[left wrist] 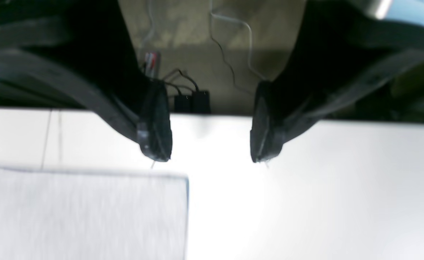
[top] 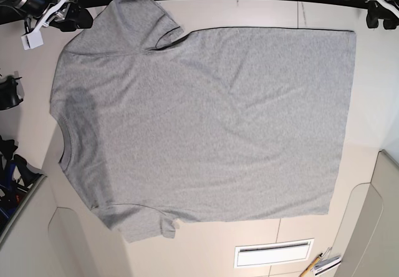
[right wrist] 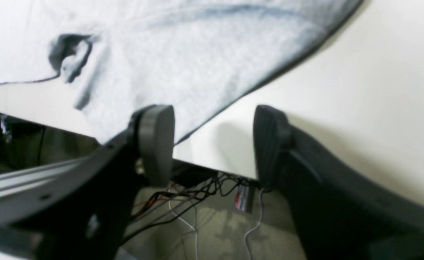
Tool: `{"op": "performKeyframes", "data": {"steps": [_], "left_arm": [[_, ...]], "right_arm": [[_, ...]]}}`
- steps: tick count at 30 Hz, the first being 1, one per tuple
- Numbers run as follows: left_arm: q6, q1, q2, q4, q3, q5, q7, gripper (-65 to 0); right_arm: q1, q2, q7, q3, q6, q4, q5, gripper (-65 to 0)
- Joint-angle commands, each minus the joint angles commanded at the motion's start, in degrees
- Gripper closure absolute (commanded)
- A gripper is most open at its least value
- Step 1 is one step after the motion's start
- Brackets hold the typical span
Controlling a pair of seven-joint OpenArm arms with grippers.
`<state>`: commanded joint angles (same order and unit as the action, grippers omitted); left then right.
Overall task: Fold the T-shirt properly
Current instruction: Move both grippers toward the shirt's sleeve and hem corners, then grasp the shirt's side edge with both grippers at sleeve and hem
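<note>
Left gripper [left wrist: 210, 159], jaws apart and empty, hovers over the white table [left wrist: 323, 187] beside the hem corner of the grey T-shirt [top: 206, 127]. Right gripper [right wrist: 213, 144], also open, sits by a sleeve. Shirt lies flat, plain side up
</note>
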<state>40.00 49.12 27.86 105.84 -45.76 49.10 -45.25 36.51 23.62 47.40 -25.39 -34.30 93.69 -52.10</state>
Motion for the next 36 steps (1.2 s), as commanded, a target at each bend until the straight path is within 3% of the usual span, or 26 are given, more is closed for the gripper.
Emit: {"op": "performKeyframes", "data": {"steps": [5, 10, 20, 24, 31, 33, 35, 36], "left_arm": [[0.0, -5.22, 3.02, -5.64, 1.01, 3.5, 0.39, -38.1], [0.0, -11.43, 5.38, -14.25, 7.67, 4.07, 0.17, -38.1], [0.0, -14.69, 5.33, -18.97, 17.59, 3.89, -2.14, -38.1], [0.0, -14.47, 5.35, -18.97, 19.74, 4.11, -6.29, -38.1], [0.0, -14.53, 5.35, -18.95, 22.45, 5.57, -6.45, -37.5], [0.0, -14.51, 5.35, -18.95, 22.45, 5.55, -6.45, -30.3], [0.0, -14.51, 5.35, -18.95, 22.45, 5.55, -6.47, -18.2], [0.0, -14.51, 5.35, -18.95, 22.45, 5.55, -6.45, -13.1]], "right_arm": [[-0.15, -0.87, 0.0, 0.42, 0.0, 0.0, -0.02, -34.7], [-1.31, -4.22, 0.24, 0.5, 0.0, 0.0, 0.0, -34.7], [-1.88, -8.41, 1.03, 0.79, -0.02, 0.0, -0.9, -34.7], [-1.88, -8.57, 1.05, 1.16, -0.02, 0.0, -1.11, -34.7], [-2.05, -8.59, 1.03, 3.23, 0.0, 0.0, -2.99, -34.6], [-2.05, -8.59, 1.03, 3.72, 0.0, 0.0, -2.84, -34.5], [-2.05, -8.59, 1.01, 4.07, 0.0, 0.0, -2.8, -33.9], [-2.05, -8.59, 0.9, 4.11, -0.02, 0.0, -2.78, -29.8]]}}
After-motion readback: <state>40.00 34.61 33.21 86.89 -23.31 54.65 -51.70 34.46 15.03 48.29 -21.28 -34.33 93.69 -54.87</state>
